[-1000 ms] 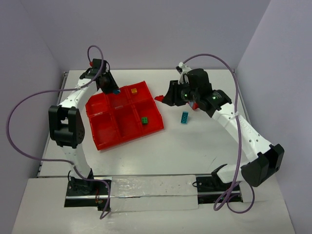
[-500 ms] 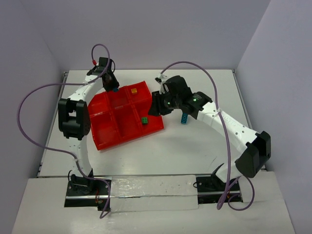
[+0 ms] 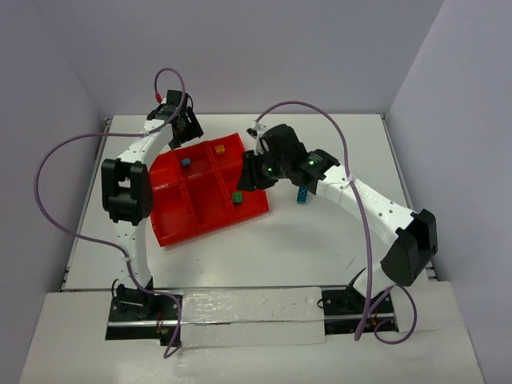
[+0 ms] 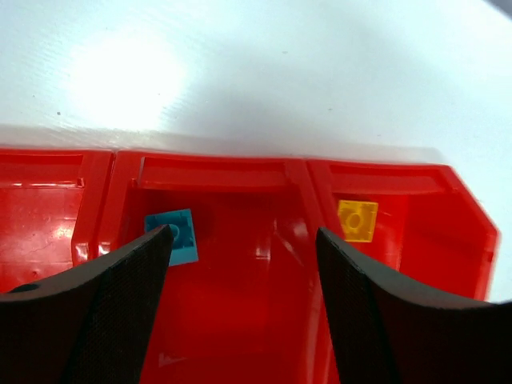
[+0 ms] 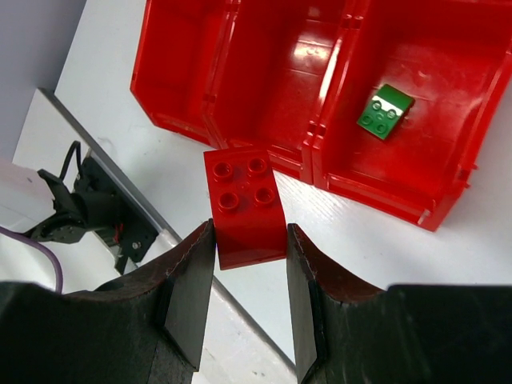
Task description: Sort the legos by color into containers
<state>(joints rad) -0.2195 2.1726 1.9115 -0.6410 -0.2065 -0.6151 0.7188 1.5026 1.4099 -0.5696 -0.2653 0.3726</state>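
Right gripper [image 5: 248, 240]: clenched on the red brick [image 5: 244, 210], one finger against each side, studs facing the wrist camera.
Right arm [image 3: 376, 208]: elbow out at the table's right side, forearm reaching left and away from the base, wrist turned down at the tray's right edge.
Red brick's place: held up in the air at the right rim of the tray [image 3: 172, 228], seen from the wrist against the rim and the bare table [image 3: 304, 240].
Left gripper [image 4: 244, 240]: jaws wide apart, nothing between them.
Left arm [image 3: 128, 192]: rising from its base, elbow at the tray's left, forearm stretched to the far side, gripper pointing down over the tray's far row.
Teal brick [image 4: 172, 238]: lying on the floor of the far middle compartment, below the left gripper's left finger, apart from it.
Yellow brick [image 4: 357, 220]: flat in the far right compartment.
Green brick [image 5: 385, 111]: in the near right compartment, tilted.
Second teal brick [image 3: 302, 194]: on the table just right of the tray, under the right forearm.
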